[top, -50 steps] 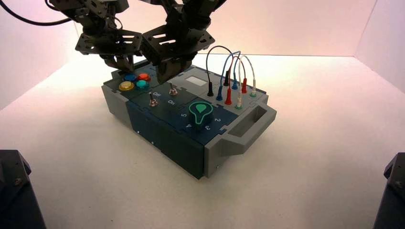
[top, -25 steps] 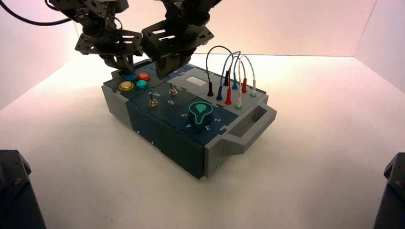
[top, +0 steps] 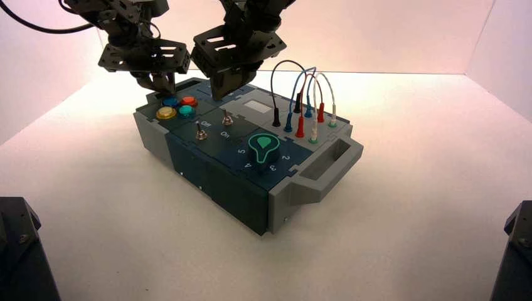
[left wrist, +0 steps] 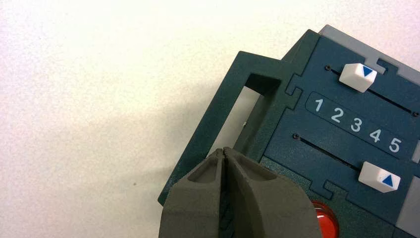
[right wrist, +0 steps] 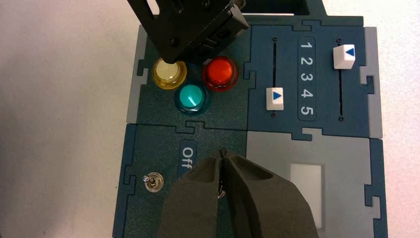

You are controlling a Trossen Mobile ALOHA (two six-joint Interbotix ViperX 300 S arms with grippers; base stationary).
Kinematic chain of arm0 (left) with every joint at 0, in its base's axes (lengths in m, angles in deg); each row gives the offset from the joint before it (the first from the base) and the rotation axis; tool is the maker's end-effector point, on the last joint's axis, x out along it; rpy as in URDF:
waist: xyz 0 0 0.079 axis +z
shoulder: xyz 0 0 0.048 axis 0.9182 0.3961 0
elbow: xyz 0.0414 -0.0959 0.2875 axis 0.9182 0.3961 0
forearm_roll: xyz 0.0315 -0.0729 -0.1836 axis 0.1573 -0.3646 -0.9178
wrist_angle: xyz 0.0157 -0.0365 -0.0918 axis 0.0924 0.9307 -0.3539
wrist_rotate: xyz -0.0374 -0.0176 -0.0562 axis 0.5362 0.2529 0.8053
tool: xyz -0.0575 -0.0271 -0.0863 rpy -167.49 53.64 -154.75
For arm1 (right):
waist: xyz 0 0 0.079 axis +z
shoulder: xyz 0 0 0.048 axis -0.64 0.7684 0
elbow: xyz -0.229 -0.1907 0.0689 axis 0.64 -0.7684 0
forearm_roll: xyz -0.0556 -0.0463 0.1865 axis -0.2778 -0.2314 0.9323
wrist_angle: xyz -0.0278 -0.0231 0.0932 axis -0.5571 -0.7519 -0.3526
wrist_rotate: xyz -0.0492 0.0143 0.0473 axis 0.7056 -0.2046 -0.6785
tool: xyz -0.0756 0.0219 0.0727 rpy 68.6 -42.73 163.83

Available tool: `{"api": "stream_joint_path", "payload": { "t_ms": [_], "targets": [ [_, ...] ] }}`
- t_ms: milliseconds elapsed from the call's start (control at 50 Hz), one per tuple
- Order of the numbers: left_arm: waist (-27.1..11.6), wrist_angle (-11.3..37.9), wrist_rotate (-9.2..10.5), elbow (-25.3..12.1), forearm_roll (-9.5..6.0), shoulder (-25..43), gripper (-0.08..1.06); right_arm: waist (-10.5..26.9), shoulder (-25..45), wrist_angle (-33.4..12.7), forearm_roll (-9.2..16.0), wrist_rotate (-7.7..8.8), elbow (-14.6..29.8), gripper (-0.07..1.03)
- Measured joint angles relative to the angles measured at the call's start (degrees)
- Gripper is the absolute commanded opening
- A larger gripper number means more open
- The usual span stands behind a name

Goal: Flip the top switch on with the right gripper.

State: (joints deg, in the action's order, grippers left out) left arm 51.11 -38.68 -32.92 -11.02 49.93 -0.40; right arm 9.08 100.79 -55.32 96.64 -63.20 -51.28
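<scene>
The top switch [top: 228,118] is a tiny silver stick. It stands near the middle of the box [top: 213,182] top, a bit toward the near long edge. A second switch [top: 201,130] just like it stands closer to the near long edge. The words "Off" and "On" lie between the two.

The right gripper [top: 219,93] hangs in the air above the top switch, a little to the button end of it and not touching it. Its two fingers are pressed together into one thin point. In the right wrist view the fingers cover the top switch, so only the other switch shows there, and I cannot tell which way the top switch leans.

"Off" is on the side of the round buttons, and "On" is on the side of the green dial [top: 264,144]. So I think the point must come down on the button side of the stick and push it toward the dial end.

There is open room along that path. The dial is well apart, and the wires [top: 301,78] are off near the far corner. The other switch is close, so the point has to stay on its own row.

The left gripper [top: 164,84] waits above the button corner, right beside the right arm, with its fingers pressed together too. The two arms are very close there.
</scene>
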Motion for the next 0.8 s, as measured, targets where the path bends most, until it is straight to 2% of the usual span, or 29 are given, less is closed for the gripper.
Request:
{"api": "stream_joint_path", "payload": {
  "t_ms": [800],
  "targets": [
    [0.0,0.0,0.00,-0.1,-0.09,0.0,-0.03,-0.2,0.6,-0.6,0.0,-0.18,-1.2,-0.02]
  ]
}}
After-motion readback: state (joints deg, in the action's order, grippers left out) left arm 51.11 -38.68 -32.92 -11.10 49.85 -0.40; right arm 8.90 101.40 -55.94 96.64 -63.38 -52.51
